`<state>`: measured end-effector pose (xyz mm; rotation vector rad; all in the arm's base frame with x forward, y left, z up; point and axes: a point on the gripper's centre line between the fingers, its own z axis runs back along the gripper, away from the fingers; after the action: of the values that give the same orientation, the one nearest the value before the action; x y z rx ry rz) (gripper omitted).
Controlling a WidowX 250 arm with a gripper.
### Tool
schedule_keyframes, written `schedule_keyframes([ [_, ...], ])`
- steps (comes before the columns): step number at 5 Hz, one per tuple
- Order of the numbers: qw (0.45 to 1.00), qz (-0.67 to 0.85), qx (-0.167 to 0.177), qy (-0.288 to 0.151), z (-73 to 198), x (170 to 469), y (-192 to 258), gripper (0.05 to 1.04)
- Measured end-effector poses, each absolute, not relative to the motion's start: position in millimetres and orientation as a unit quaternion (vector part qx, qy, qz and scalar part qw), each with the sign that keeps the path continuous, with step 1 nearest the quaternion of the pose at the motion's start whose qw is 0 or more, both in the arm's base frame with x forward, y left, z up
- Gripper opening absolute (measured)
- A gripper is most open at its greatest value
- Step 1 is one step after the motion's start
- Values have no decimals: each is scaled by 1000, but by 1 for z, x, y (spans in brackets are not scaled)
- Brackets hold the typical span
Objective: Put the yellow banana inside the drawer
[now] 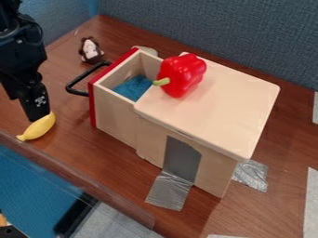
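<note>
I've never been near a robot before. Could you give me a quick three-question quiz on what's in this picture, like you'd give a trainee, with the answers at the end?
1. True or false: the drawer with the red front stands open.
2. Fill in the missing words: on top of the wooden cabinet rests a red ____.
3. Where does the yellow banana lie?
a) inside the drawer
b) on the table
c) on the cabinet

Key: 1 true; 2 bell pepper; 3 b
</note>
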<state>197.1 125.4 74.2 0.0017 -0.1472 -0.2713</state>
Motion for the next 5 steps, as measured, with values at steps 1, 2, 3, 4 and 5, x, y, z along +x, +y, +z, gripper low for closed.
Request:
schedule_keyframes([
  [1,989,-133,-5,-68,70,197,125,999],
  [2,993,-97,-14,-68,51,202,134,999],
  [3,995,-60,-8,-77,31,214,146,999],
  [4,997,-37,-1,-68,8,222,157,999],
  [5,998,-22,12,-52,-6,225,165,948],
])
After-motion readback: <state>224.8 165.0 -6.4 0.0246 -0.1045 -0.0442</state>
